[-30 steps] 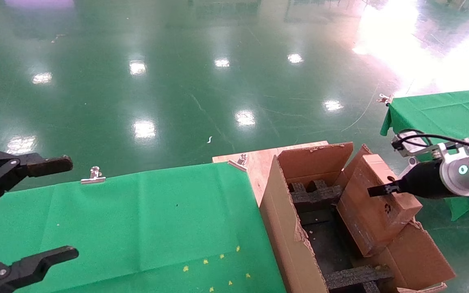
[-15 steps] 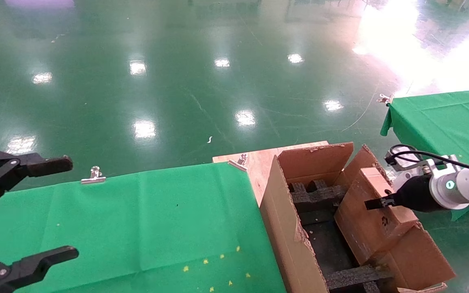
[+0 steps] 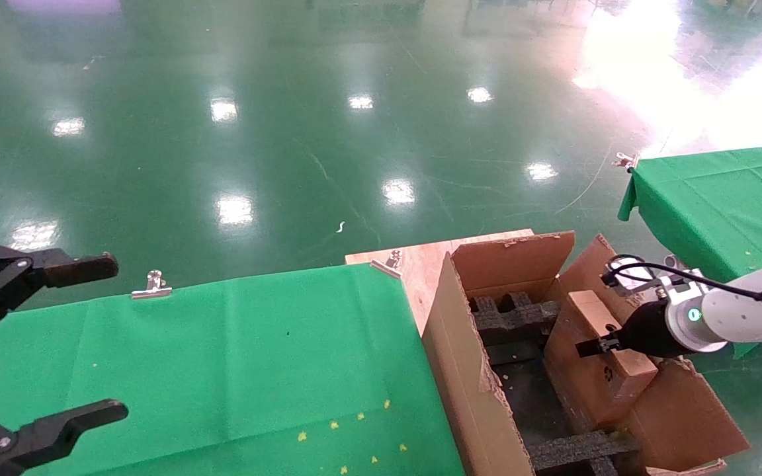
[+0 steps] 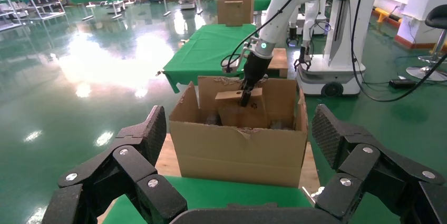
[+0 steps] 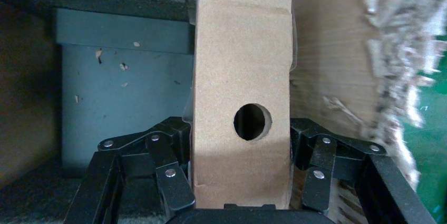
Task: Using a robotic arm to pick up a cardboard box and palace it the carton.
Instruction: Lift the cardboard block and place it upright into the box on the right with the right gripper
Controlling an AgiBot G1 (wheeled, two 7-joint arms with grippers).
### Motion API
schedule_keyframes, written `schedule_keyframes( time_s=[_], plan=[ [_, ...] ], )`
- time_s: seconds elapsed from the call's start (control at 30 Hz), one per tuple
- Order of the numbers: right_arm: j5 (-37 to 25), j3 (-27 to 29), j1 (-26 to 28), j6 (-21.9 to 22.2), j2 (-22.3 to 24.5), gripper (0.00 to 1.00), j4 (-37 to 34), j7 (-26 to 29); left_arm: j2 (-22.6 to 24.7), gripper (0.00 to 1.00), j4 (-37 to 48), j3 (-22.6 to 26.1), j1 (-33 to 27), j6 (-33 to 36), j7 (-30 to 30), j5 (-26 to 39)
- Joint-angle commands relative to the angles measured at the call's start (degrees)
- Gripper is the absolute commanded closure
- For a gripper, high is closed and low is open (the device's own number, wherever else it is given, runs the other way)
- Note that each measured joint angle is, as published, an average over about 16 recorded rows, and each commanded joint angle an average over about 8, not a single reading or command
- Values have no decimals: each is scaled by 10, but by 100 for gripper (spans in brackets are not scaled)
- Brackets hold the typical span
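My right gripper, on the white robotic arm, is shut on the small cardboard box. The box stands on edge, tilted, inside the carton by the carton's right wall. In the right wrist view the fingers press both sides of the cardboard box, whose round hole lies between them. From the left wrist view the box's top is below the carton's far rim. My left gripper hangs open and idle at the far left.
Black foam inserts line the carton's bottom. The carton sits on a wooden board next to a table with a green cloth held by metal clips. A second green table stands at the right, above the glossy floor.
The right gripper has gone down and to the left with the cardboard box, sinking it deeper into the carton. The left arm has not moved.
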Motion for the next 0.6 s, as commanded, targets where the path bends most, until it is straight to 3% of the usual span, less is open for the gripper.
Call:
schedule_keyframes(
  time_s=[0.03, 0.5, 0.53, 0.6],
  plan=[
    [5, 0, -6, 3, -11, 100, -15, -8, 0, 0, 0, 0, 0, 0, 0, 0],
    [35, 0, -34, -9, -62, 98, -91, -70, 0, 0, 0, 0, 0, 0, 0, 0],
    [37, 1, -35, -10, -64, 93, -95, -75, 0, 0, 0, 0, 0, 0, 0, 0],
    [39, 1, -38, -12, -68, 68, -101, -82, 0, 0, 0, 0, 0, 0, 0, 0]
  ],
)
